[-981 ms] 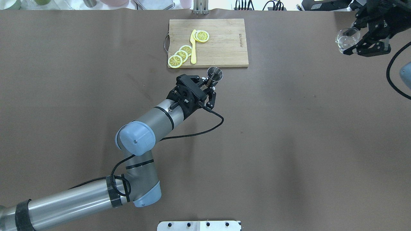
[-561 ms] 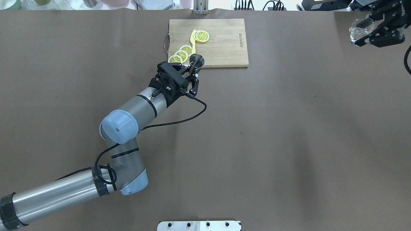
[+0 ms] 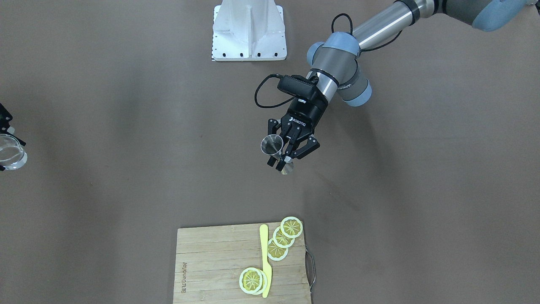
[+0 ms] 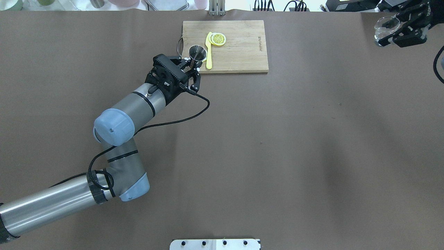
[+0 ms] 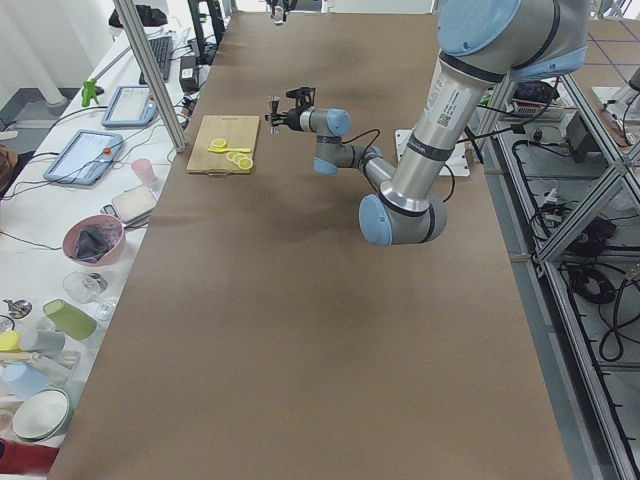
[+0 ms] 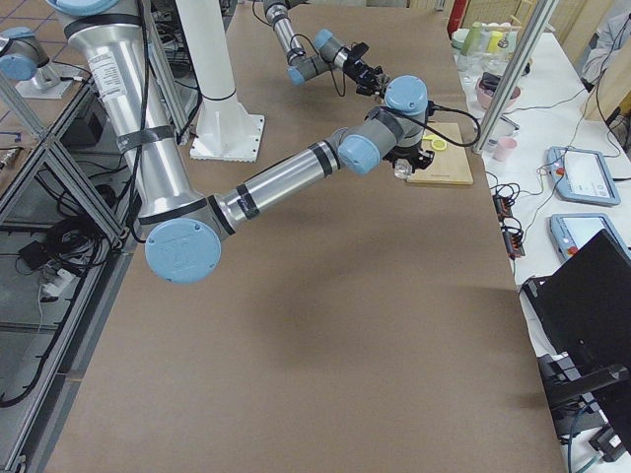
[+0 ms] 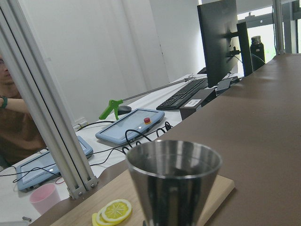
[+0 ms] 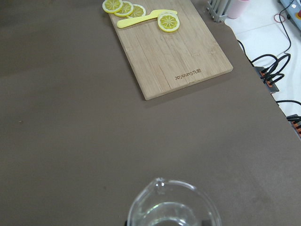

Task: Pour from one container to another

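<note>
1. Two arms are each carrying one vessel, well apart from one another above the brown tabletop [image 4: 277, 139].
2. The left gripper [image 3: 282, 162] has its jaws clamped on the narrow waist of the steel jigger [image 3: 272, 145]. The upper cone stands clear above the jaws and the lower cone shows just below them.
3. The jigger is upright with its open mouth up, and is lifted off the tabletop. From the front it hangs over bare brown surface, short of the wooden cutting board [image 3: 219, 261]. From overhead it overlaps the board's near left corner.
4. The left wrist view shows the jigger's upper cone close up, its rim level. What is inside it cannot be made out.
5. The right gripper [image 4: 386, 33] has its jaws closed on the clear glass [image 4: 383, 27], one on each side of it, at the tabletop's far right corner.
6. The glass has a small pouring lip on its rim.
7. Lemon slices [image 4: 218, 39] and a yellow knife [image 4: 208, 52] lie on the board.
</note>
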Action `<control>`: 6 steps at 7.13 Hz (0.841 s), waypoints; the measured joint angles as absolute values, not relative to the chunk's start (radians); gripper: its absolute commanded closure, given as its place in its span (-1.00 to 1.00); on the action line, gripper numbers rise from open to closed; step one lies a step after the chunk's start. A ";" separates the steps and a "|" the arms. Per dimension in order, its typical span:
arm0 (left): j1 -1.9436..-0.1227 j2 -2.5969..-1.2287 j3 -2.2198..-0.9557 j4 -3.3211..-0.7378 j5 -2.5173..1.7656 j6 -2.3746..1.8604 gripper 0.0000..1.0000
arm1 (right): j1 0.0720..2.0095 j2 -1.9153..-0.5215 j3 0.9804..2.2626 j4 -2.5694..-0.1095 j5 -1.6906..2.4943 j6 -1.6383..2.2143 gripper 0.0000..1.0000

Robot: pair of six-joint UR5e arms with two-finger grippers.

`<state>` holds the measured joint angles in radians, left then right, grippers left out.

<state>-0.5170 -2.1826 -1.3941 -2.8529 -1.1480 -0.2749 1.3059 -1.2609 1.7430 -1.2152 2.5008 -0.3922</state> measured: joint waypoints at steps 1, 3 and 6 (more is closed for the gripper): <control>-0.525 -2.182 -1.390 -2.835 -1.148 -0.275 1.00 | 1.304 -1.265 1.708 -1.137 2.508 -0.331 1.00; -0.528 -2.174 -1.387 -2.813 -1.146 -0.276 1.00 | 1.291 -1.287 1.649 -0.962 2.511 -0.189 1.00; -0.527 -2.077 -1.449 -2.836 -1.148 -0.276 1.00 | 1.243 -1.361 1.579 -0.685 2.465 -0.008 1.00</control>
<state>-0.5267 -2.0765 -1.4494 -2.8362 -1.1482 -0.2763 1.2429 -1.3610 1.5786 -0.6847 2.4647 -0.0077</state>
